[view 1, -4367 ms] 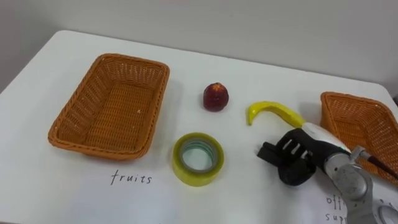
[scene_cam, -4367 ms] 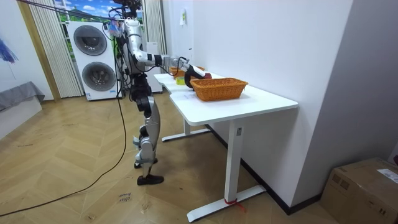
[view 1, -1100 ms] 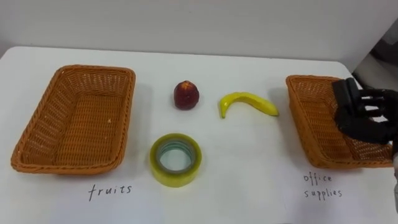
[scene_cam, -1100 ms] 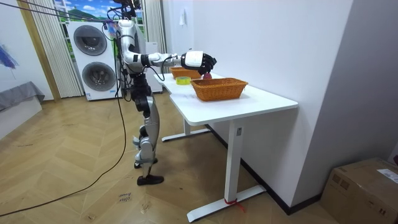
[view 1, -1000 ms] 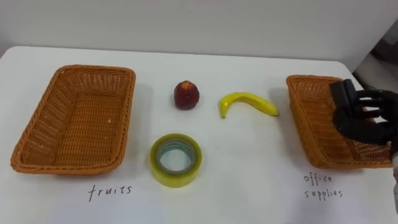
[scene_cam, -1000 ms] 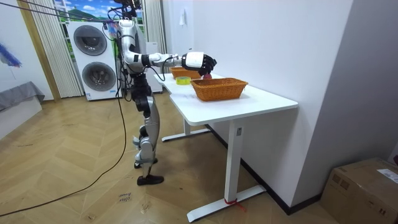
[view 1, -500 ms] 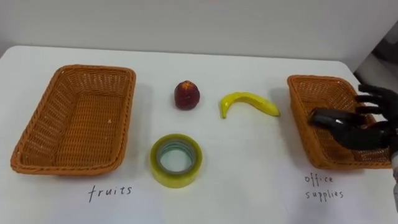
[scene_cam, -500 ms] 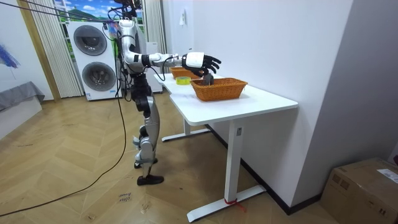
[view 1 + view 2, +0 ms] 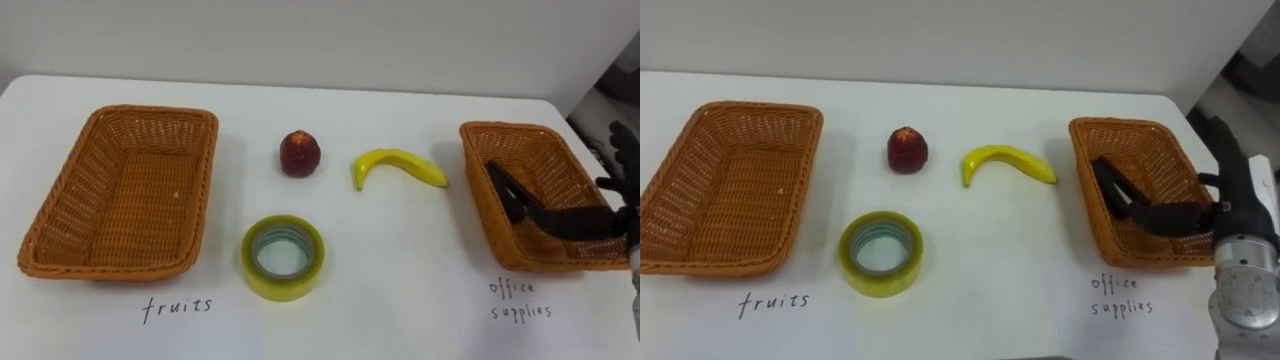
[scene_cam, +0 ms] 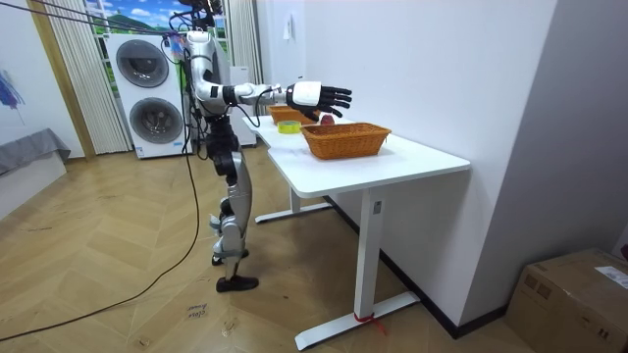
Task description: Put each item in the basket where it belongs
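Two wicker baskets stand on the white table (image 9: 400, 290), one at each end. The left basket (image 9: 125, 195) shows you its woven bottom from wall to wall. The right basket (image 9: 476, 190) holds a black object (image 9: 508, 192), which looks like a stapler; it lies tilted against the left part of the basket floor. I cannot tell if it touches the wall.

Your right hand (image 9: 1235, 195) hovers at the right side of this basket, opened wide, with the fingers straight and spread and the thumb reaching out over the basket. It holds nothing. The thumb tip is close to the black object, and I cannot tell if they touch.

Three things lie on the table between the baskets. A red fruit (image 9: 299, 152) and a banana (image 9: 398, 165) lie on the far side, near each other but apart. A roll of yellow tape (image 9: 283, 256) lies flat on the near side, just right of the left basket.

Each basket sits near its own side edge of the table, and the far edge runs along the wall. You have free white surface between the tape and the right basket. In the room view the robot stands at the table with the right arm stretched out over it, and wooden floor lies open behind.
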You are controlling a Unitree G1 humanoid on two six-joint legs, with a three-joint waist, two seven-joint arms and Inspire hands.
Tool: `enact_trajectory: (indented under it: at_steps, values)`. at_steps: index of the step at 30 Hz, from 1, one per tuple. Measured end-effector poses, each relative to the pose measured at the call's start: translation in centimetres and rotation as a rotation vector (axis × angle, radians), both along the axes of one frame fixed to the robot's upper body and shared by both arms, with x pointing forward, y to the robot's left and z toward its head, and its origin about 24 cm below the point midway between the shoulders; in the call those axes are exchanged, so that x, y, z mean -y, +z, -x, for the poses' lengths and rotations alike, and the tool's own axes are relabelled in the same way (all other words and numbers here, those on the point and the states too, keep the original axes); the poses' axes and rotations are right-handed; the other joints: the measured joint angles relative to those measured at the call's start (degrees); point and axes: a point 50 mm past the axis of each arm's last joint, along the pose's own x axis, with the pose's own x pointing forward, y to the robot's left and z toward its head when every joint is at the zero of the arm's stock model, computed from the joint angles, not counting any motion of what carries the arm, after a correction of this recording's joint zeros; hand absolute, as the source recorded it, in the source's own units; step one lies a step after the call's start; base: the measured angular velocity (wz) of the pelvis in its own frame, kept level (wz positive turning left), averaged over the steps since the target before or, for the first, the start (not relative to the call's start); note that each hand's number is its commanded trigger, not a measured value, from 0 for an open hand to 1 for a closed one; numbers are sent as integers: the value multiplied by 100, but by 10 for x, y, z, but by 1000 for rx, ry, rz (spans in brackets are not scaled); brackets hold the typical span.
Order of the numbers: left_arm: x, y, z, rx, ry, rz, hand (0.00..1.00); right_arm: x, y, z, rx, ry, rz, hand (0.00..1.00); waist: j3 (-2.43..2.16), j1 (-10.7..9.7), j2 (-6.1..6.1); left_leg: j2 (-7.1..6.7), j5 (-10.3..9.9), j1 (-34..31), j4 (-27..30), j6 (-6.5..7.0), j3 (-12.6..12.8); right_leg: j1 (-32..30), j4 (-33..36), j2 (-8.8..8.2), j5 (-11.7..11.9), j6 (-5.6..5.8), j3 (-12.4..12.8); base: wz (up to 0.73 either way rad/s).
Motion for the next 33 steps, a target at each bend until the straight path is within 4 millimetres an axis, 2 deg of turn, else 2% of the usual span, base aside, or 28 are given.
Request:
enact_trajectory:
  at_steps: [10, 13, 15, 17, 22, 27, 33]
  values:
    - [0, 0, 0, 1, -1, -1, 0, -1, 3, -1, 13, 7, 4, 0, -6, 1, 7, 0, 0, 3, 0, 0, 0, -4, 3, -1, 0, 0, -1, 0]
    - [0, 0, 0, 0, -1, 0, 0, -7, 16, -3, 66, 33, 16, 0, -16, 31, 28, 1, 0, 18, -20, 0, 20, 0, 4, 1, 0, 0, 14, -3]
    - [0, 0, -1, 2, -2, 0, 0, -11, 26, -5, 117, 54, -3, 0, -8, 122, 57, 4, 1, 71, -55, -1, 78, 10, 11, 10, 0, 0, 78, -12]
    - [0, 0, -2, 6, -2, -1, 0, -14, 31, -6, 143, 70, -18, 0, 3, 149, 62, 1, 2, 76, -91, 0, 90, 2, 11, 9, 0, 0, 91, -4]
    - [2, -1, 1, -3, 1, 4, 0, -21, 41, -10, 197, 103, -57, 0, -7, 213, 25, -1, 1, 66, -104, 1, 104, -9, 3, 9, 0, 1, 96, 0]
    - [9, -3, 2, -1, 5, 24, 0, -38, 68, -13, 337, 202, -146, 0, -3, 319, 73, 7, 2, 63, -88, -1, 74, -7, -15, 14, 0, 1, 60, 2]
    - [8, -3, -1, 9, -2, 29, 0, -64, 79, -28, 386, 332, -190, 0, -3, 363, 97, -7, 3, 8, -37, 0, -43, 10, -16, -11, 0, 1, -64, 9]
